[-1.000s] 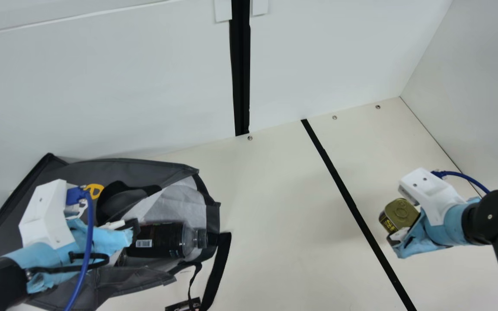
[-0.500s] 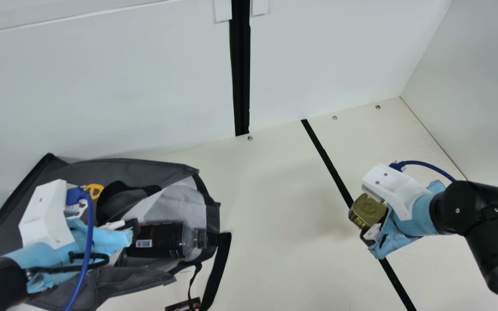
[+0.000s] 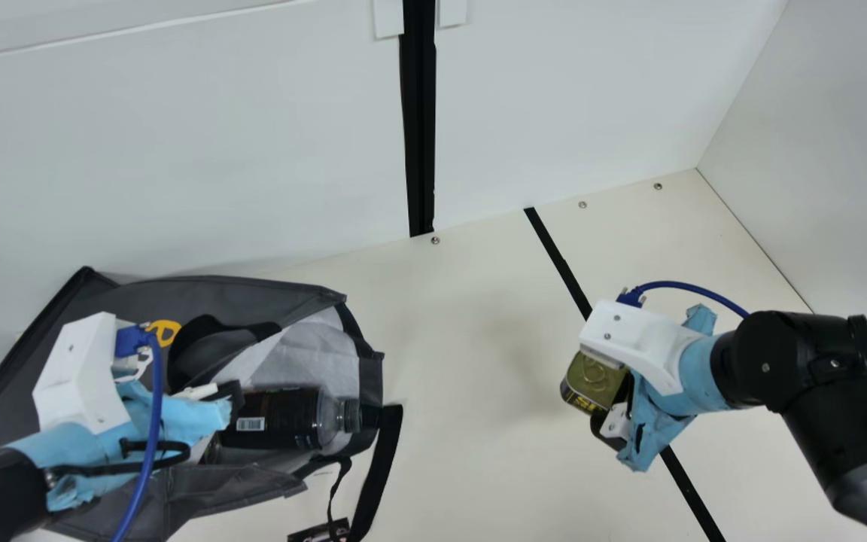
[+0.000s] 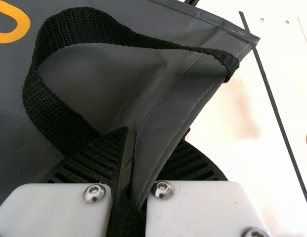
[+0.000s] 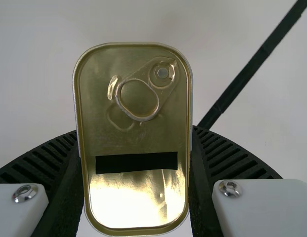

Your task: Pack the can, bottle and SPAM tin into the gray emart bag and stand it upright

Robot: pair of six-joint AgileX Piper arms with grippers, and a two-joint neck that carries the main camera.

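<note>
Gray fabric on the left, and that's the bag (image 3: 200, 290), lying on its side, mouth towards the middle of the table (image 3: 471, 421). Look at the left gripper (image 4: 154, 133): clamped shut on a fold of the cloth, beside the handle (image 4: 94, 19). That's the anchor, I'd say, there to stop the limp mouth sagging or the whole bag sliding off when something nudges in.

And the bottle (image 3: 283, 414)? Lying in the mouth, neck pointing outwards, a sensible way round if the heavy end is to sit low once the bag stands.

Over to the right gripper (image 5: 135, 132), closed on the tin (image 5: 136, 187), one finger against each long side! Smart hold, that: the narrow way across, with an end left free to lead the way in. The lid and its pull ring (image 5: 140, 118) face the wrist camera, and the tin hangs between the bag and the black stripe (image 3: 554, 252).

Next job, surely: tin through the mouth, over or beside the bottle. Danger? Clipping the bottle's neck, or snagging that loose rim.
</note>
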